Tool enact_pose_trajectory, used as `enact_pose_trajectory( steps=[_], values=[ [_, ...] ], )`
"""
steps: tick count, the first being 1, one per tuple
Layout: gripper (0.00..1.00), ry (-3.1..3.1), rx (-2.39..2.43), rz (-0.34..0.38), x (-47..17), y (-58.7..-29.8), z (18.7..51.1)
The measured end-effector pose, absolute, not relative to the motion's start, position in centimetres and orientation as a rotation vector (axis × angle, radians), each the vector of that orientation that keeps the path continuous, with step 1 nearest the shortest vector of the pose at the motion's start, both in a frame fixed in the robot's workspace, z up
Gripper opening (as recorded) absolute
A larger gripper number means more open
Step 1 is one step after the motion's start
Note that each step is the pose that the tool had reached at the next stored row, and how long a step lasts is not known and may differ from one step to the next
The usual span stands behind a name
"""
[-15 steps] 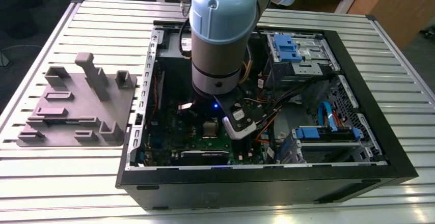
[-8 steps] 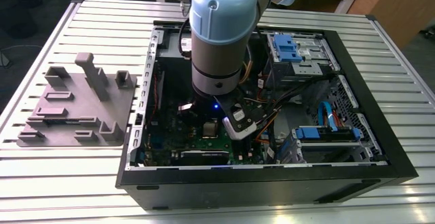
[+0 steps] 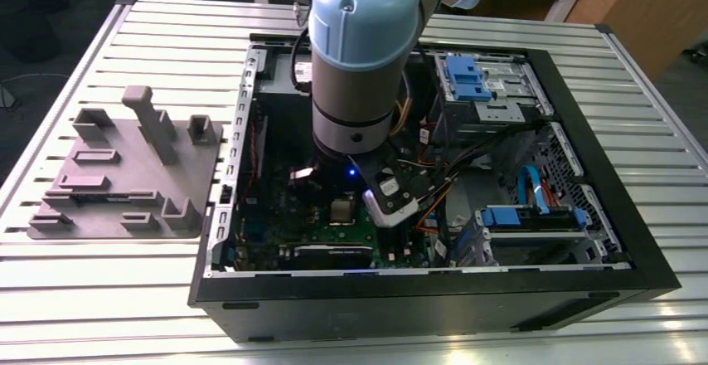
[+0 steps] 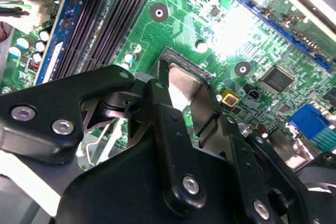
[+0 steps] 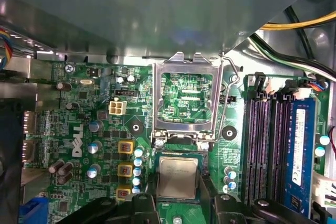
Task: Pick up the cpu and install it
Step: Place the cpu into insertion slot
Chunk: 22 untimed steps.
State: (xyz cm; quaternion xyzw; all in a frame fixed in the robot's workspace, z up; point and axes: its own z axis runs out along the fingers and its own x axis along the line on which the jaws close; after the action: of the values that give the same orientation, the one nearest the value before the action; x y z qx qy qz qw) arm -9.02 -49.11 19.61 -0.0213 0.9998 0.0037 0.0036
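The arm (image 3: pixel 354 58) is reaching down into an open computer case (image 3: pixel 443 299) that is sitting on a metal table (image 3: pixel 111 299).

In the first wrist view, the gripper (image 5: pixel 178 186) is hanging low over the green board (image 5: pixel 94 103). The cpu (image 5: pixel 178 176) is a small silver square, and it is lying flat right between the two black fingers (image 5: pixel 151 184). One finger is pressing in on each side of it, so the gripper is closed on the cpu. The cpu is sitting over the square socket in the board. I cannot tell if it is resting all the way down in it.

Just past the fingertips, a shiny metal frame (image 5: pixel 157 103) is standing open, and the board is showing through its window. Long black slots (image 5: pixel 262 145) are running along one side of the gripper, close by. A yellow wire (image 5: pixel 294 23) is lying farther off, beyond the frame.

In the second wrist view, the gripper (image 4: pixel 186 98) is pointing down at the same spot, with its black fingers (image 4: pixel 164 95) close together.

A grey plate (image 3: pixel 105 203) with blocks sticking up is lying on the table, well apart from the gripper, on the exterior view's left.
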Motion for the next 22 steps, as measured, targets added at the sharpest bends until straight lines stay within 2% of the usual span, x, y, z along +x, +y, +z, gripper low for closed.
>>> enact_pose_trajectory(
  steps=[2, 3, 12, 16, 22],
  values=[
    [0.45, 3.134, -0.067, 0.012, -9.03, -49.11, 19.61],
    [0.51, 3.134, -0.066, 0.015, -9.03, -49.12, 19.62],
    [0.51, 3.134, -0.013, 0.031, -9.03, -48.97, 19.3],
    [0.38, 3.134, -0.013, 0.046, -9.03, -48.99, 19.18],
    [0.38, 3.134, -0.017, 0.05, -9.03, -49.29, 19.35]
  ],
)
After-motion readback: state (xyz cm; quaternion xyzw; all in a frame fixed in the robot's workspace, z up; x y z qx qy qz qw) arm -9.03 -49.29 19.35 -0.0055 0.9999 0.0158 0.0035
